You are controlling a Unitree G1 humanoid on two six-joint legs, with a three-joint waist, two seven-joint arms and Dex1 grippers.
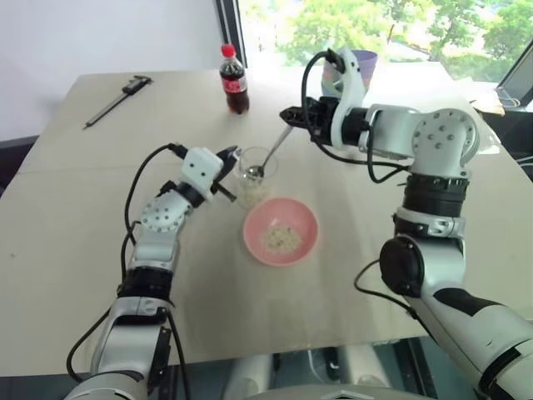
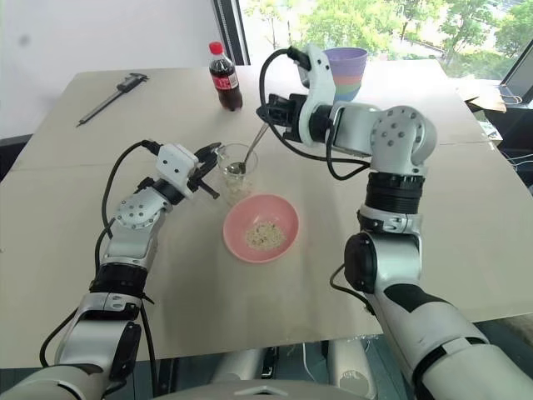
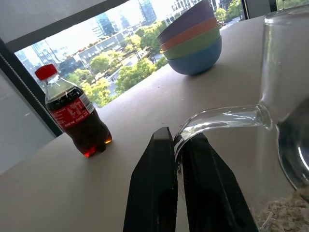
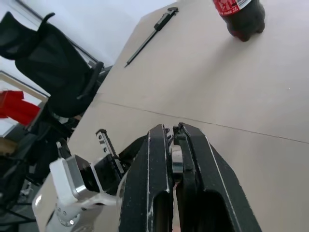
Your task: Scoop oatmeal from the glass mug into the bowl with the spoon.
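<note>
Roughly at the middle of the smooth, matte beige desk point(image 1: 75, 250) stands the glass mug point(image 1: 252, 177), a small clear cylinder with a curved handle. The left gripper point(image 1: 231, 155) has its two flat black fingers point(image 3: 154, 193) clamped on that glass handle (the left wrist view shows the handle's loop passing between them). At the mug's bottom lies some oatmeal, pale and flaky.

Just beside the mug, toward the desk's near edge, sits the bowl point(image 1: 281, 231), a shallow round dish of pink plastic. A small lumpy patch of beige oatmeal point(image 1: 281, 239) rests on its floor.

The right gripper point(image 1: 287, 114) hangs above the desk, on the far side of the mug, its fingers pressed together on the thin handle of the spoon point(image 1: 268, 153). That spoon is slim, shiny metal; it slants down from the gripper so that its oval end sits inside the mug's mouth. From the right wrist view the fingers point(image 4: 149, 193) show shut around a sliver of bright metal.

Toward the far edge stands a dark cola bottle point(image 1: 234, 81) with a red cap and red label. Near the far left corner lies a long, thin black-and-grey caliper point(image 1: 117, 100). Close to the far right corner is a stack of rounded bowls point(image 3: 193, 41), purple over orange, green and blue.
</note>
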